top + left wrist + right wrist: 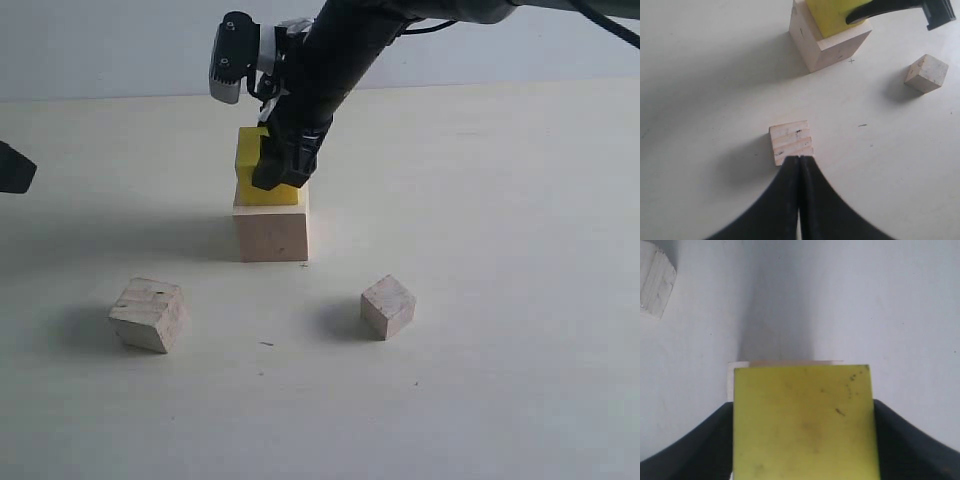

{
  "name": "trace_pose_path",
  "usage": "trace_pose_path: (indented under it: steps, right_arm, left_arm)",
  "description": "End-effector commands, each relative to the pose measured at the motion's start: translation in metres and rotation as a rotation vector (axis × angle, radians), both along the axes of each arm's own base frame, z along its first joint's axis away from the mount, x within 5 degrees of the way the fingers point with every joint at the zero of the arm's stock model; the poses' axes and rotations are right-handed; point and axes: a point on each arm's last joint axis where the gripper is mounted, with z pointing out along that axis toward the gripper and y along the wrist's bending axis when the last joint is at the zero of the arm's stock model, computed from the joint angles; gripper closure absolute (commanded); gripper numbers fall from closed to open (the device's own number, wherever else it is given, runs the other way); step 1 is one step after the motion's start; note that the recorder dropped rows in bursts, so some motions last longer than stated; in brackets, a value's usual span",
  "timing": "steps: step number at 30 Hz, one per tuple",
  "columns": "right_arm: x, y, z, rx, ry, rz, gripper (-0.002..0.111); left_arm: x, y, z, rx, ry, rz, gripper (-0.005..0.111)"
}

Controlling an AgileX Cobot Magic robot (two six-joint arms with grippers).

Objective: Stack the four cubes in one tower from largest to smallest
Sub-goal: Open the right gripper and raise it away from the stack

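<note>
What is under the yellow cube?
The large wooden cube lies directly under the yellow cube, which sits on its top. Its front and side show; most of its top face is covered by the yellow cube and the right pincer around it.

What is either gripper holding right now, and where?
Right gripper clasps the yellow cube by two opposite sides, atop the large cube. Left gripper is shut on nothing.
</note>
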Motion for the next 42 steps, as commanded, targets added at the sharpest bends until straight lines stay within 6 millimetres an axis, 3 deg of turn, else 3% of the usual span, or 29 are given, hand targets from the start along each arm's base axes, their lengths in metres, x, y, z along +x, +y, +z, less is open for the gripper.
trace_pose_path:
  steps: [1,6,11,16,24,29,31,34,37,38,39,42]
  right_arm:
    - [0.003,-0.002,0.004,0.014,-0.017,-0.015,0.042]
    - [0.003,-0.002,0.004,0.014,-0.017,-0.015,0.041]
    - [0.004,-0.002,0.006,0.020,-0.027,-0.022,0.022]
    - [0.004,-0.002,0.010,0.029,-0.045,-0.027,0.020]
    - [-0.012,-0.011,0.062,0.078,-0.067,-0.051,0.020]
    - [-0.032,-0.021,0.109,0.162,-0.025,-0.190,0.022]
    - [-0.040,-0.026,0.126,0.196,-0.007,-0.241,0.031]
    - [-0.053,-0.033,0.148,0.236,0.040,-0.318,0.056]
    - [-0.066,-0.041,0.168,0.262,0.031,-0.325,0.085]
    - [-0.073,-0.045,0.181,0.277,-0.011,-0.299,0.103]
    - [-0.075,-0.047,0.187,0.289,-0.027,-0.299,0.108]
    - [-0.082,-0.053,0.203,0.369,0.003,-0.419,0.108]
  left_arm:
    - [-0.001,0.000,0.002,-0.013,-0.009,0.004,0.107]
    - [-0.001,0.000,0.002,-0.013,-0.009,0.004,0.107]
    - [-0.001,0.000,0.002,-0.013,-0.009,0.004,0.107]
    - [-0.001,0.000,0.002,-0.013,-0.009,0.004,0.107]
    - [-0.001,0.000,0.002,-0.013,-0.009,0.004,0.107]
    - [-0.001,0.000,0.003,-0.017,-0.008,0.004,0.107]
    - [-0.001,0.000,0.003,-0.017,-0.008,0.004,0.107]
    - [0.000,0.000,0.002,-0.020,-0.005,0.006,0.107]
    - [0.001,-0.001,0.002,-0.027,-0.005,0.010,0.107]
    - [0.002,-0.001,0.002,-0.037,-0.011,0.014,0.107]
    - [0.003,-0.002,0.002,-0.045,-0.009,0.017,0.107]
    - [0.006,-0.005,0.001,-0.073,-0.009,0.024,0.107]
